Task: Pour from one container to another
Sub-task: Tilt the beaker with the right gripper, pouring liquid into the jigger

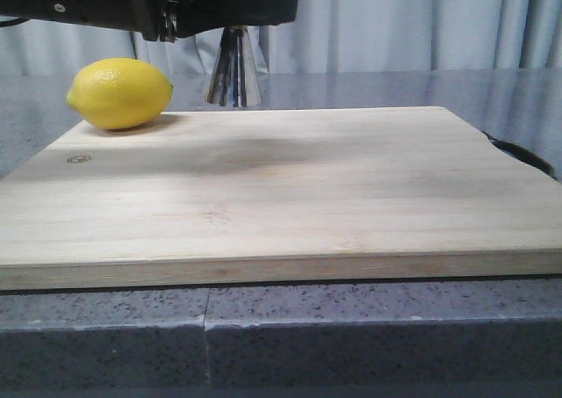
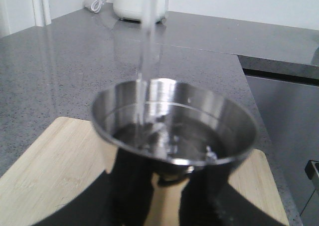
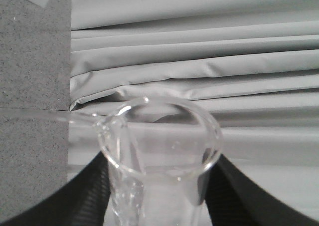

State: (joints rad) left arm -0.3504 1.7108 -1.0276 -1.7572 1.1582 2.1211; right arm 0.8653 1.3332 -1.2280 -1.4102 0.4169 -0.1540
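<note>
The steel jigger (image 2: 174,126) is held upright above the wooden board, with my left gripper (image 2: 172,188) shut on its narrow waist. A thin stream of clear liquid (image 2: 144,46) falls into its upper cup, which holds some liquid. In the front view only the jigger's lower cone (image 1: 234,77) shows, under a black arm part (image 1: 176,3). The clear glass beaker (image 3: 149,176) is tipped over, with my right gripper (image 3: 159,196) shut on its body. Liquid runs off its pouring lip (image 3: 107,120).
A yellow lemon (image 1: 119,93) lies on the far left corner of the wooden cutting board (image 1: 281,196). A black handle (image 1: 522,156) sticks out past the board's right edge. A white appliance (image 2: 139,4) stands on the grey counter. Grey curtains hang behind.
</note>
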